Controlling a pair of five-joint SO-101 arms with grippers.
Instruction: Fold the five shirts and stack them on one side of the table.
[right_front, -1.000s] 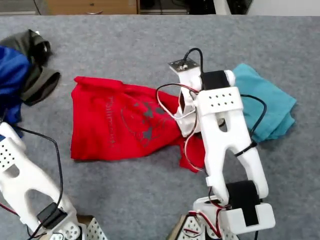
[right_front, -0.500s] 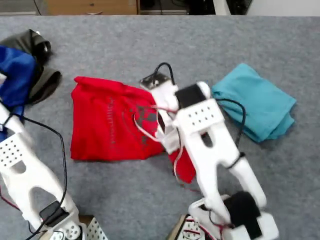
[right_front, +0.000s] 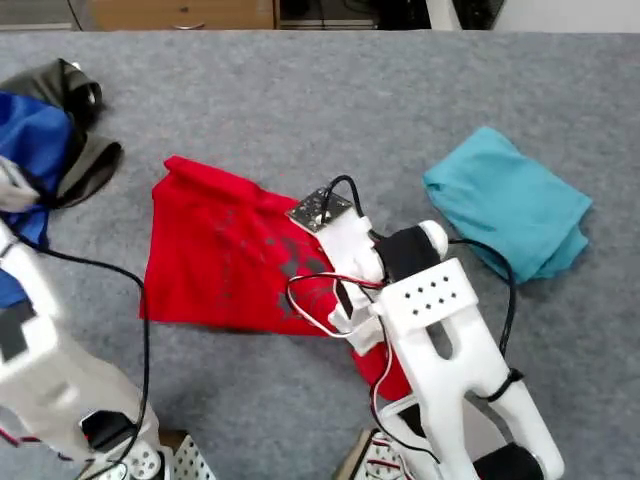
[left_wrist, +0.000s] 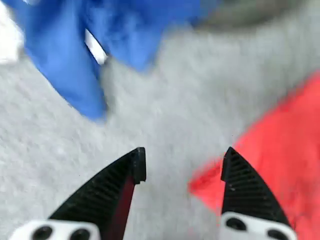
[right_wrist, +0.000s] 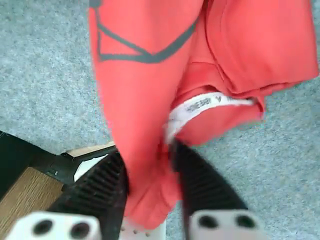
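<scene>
**Right arm pulled back to 6 o'clock with the red shirt's end; left arm moved up beside it**

Changes vs 1 s ago: right arm swung from the 2 o'clock side of the red shirt (right_front: 230, 250) back toward the 6 o'clock edge of the table (right_front: 300, 90), dragging that end of the cloth. Left arm (right_front: 40, 360) shifted toward the red shirt.

- 9–10 o'clock: blue shirt (right_front: 30, 150) and dark shirt (right_front: 85, 165), both bunched and unfolded.
- left gripper (left_wrist: 183, 155): fingers spread, holding nothing, over bare table between the blue shirt and the red shirt's corner. Corner sits just beside one finger.
- Centre: red shirt, long axis roughly 9 to 3 o'clock, mostly flat.
- right gripper (right_wrist: 148, 155): pinching the red shirt's 4 o'clock end, the collar end with the label, cloth bunched between the fingers.
- 2–3 o'clock: teal shirt (right_front: 505, 200), folded, well apart from the red one.

Key relation: the free 9 o'clock edge is nearer the left gripper. My read: left pins it while right carries the held end across.
</scene>
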